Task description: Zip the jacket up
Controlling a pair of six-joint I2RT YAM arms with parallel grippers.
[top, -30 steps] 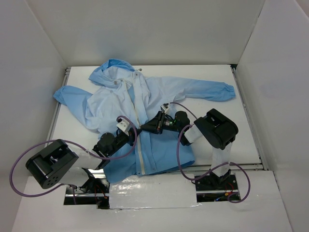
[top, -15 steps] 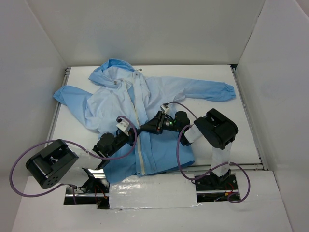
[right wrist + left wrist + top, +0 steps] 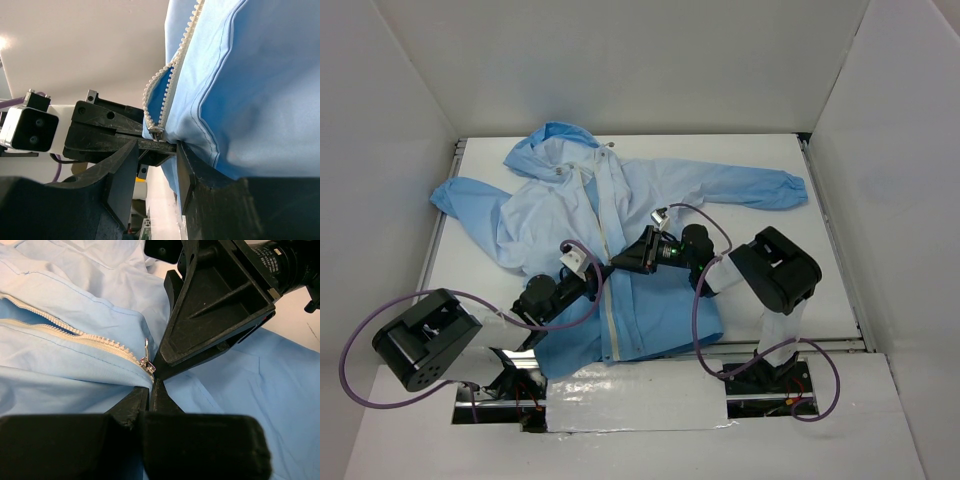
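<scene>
The left gripper (image 3: 149,389) is pinched together on the jacket (image 3: 660,190) fabric just under the zipper slider (image 3: 148,365). The right gripper (image 3: 156,150) has its fingers apart, one on each side of the slider. Left of the slider in the left wrist view, the zipper teeth (image 3: 75,335) gape. The jacket sprawls mid-frame across the table (image 3: 820,270), hood toward the upper left.
</scene>
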